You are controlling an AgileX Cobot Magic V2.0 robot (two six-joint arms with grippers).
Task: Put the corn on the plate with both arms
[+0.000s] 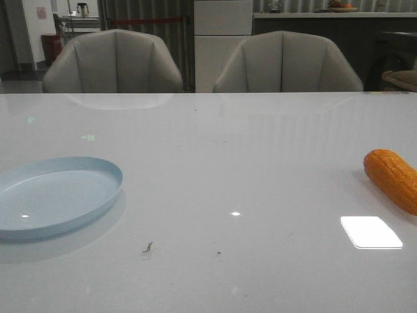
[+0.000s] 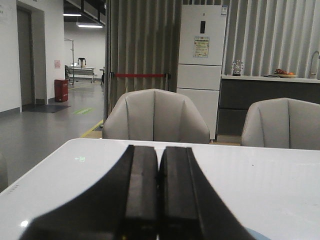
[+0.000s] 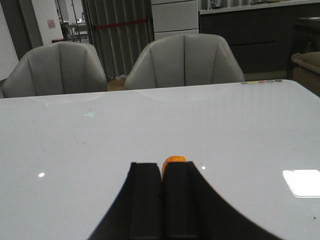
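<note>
Our left end effector (image 2: 159, 200) is clenched, its two black fingers pressed together with nothing between them, and our right end effector (image 3: 161, 200) is clenched in the same way and also holds nothing. Neither arm appears in the front view, so we judge that both are held back at the near side of the table (image 1: 234, 163), not yet reaching out.

The corn (image 1: 393, 178) lies on its side at the far right of the table, partly cut by the edge of the front view. In the right wrist view we see only a small orange piece of it just beyond the fingertips, so our right end effector points toward it. The plate (image 1: 98, 166) sits at the left, well apart from the corn, and it is bare. In the left wrist view a pale blue sliver at the lower edge may be its rim, but we cannot be sure.

This layout explains the two arms, we think: the corn is on the right arm's side and the plate on the left arm's side. The right fingers must first be released before any grasp.
</note>
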